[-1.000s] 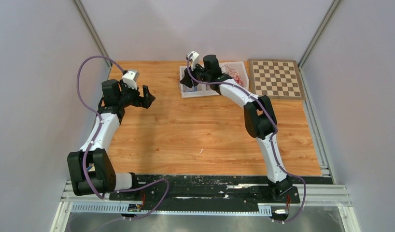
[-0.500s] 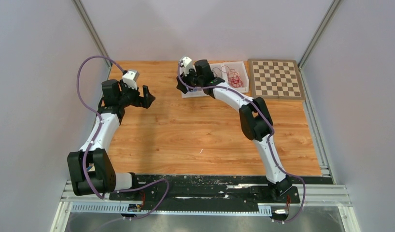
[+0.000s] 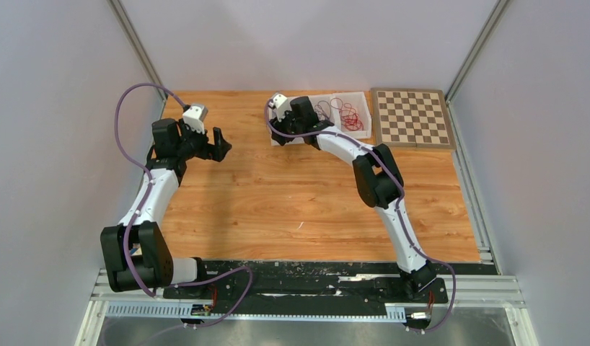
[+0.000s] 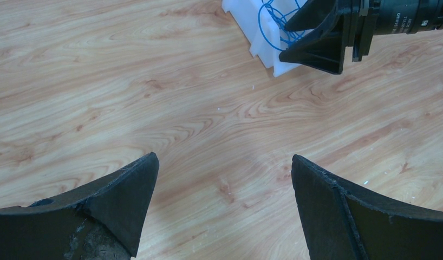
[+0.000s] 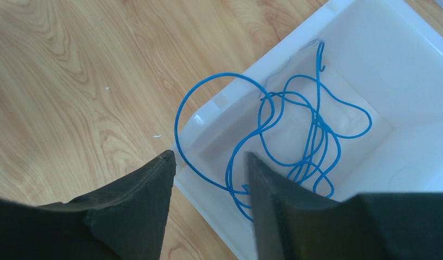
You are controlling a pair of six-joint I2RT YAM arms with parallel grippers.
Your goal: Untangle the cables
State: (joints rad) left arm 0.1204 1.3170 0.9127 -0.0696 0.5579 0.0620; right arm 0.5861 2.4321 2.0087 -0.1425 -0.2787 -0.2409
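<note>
Your right gripper (image 5: pixel 208 157) hangs over the near-left corner of the white bin (image 5: pixel 382 59), which sits at about 12 o'clock on the table (image 3: pixel 278 194). Its jaws are partly apart and pinch nothing. One strand of the blue cable (image 5: pixel 316 142) runs down through the gap between the fingers without being clamped. The gap is far wider than the wire, so a loose close will probably let it slip. Come down over the single big loop that arches over the bin rim toward 9 o'clock in the wrist view, not over the bundled strands toward 3 o'clock, and close fully on that one strand. Then lift slowly and watch whether the bundle trails loose or snags on the rim. Your left gripper (image 4: pixel 223 158) is spread wide and empty, hovering over bare wood at about 10 o'clock on the table. It faces the bin and is well placed to take a second strand once one is raised. The bin is divided. The leftmost compartment holds the blue cable, the red cables (image 3: pixel 354 117) lie in the compartment toward 3 o'clock, and darker loops (image 3: pixel 323 108) lie between them, too fine to tell whether they are knotted. A chessboard (image 3: pixel 411 117) lies just beside the bin at 1 o'clock.
</note>
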